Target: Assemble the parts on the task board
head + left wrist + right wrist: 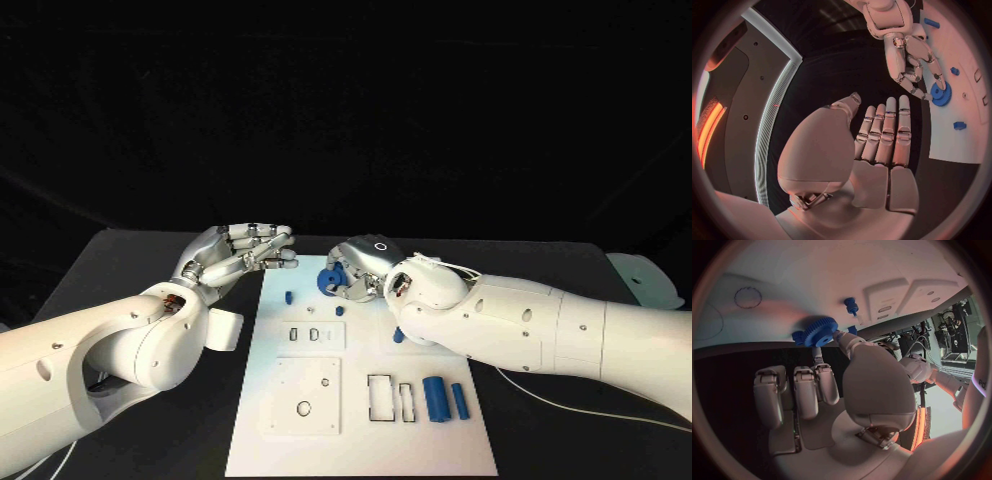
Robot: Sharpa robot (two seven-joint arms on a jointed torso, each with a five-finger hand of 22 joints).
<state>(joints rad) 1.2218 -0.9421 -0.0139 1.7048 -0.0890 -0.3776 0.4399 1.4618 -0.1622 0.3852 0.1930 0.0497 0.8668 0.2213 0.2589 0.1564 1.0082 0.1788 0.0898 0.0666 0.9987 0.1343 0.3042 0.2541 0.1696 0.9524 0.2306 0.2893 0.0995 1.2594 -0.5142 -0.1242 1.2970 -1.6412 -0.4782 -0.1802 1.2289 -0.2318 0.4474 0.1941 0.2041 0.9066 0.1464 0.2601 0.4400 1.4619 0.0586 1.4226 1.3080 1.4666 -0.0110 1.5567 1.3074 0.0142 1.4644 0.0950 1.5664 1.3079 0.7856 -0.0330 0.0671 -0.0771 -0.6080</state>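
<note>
The white task board (361,440) lies mid-table. My right hand (364,264) hovers over its far end and pinches a blue gear (335,278) between thumb and a finger. The right wrist view shows the gear (820,331) at the fingertips, close above the board (786,275), near a small blue peg (851,305). My left hand (238,250) stays just off the board's far left corner, fingers straight and apart from the thumb, holding nothing. In the left wrist view this hand (879,145) faces the right hand (907,55) and the gear (941,94).
Two blue cylinders (447,400) lie on the board's near right, beside two rectangular slots (392,398). Small blue pegs (289,296) stand near the far end. A square white plate (306,395) with holes sits near left. A pale object (642,275) rests at the table's right edge.
</note>
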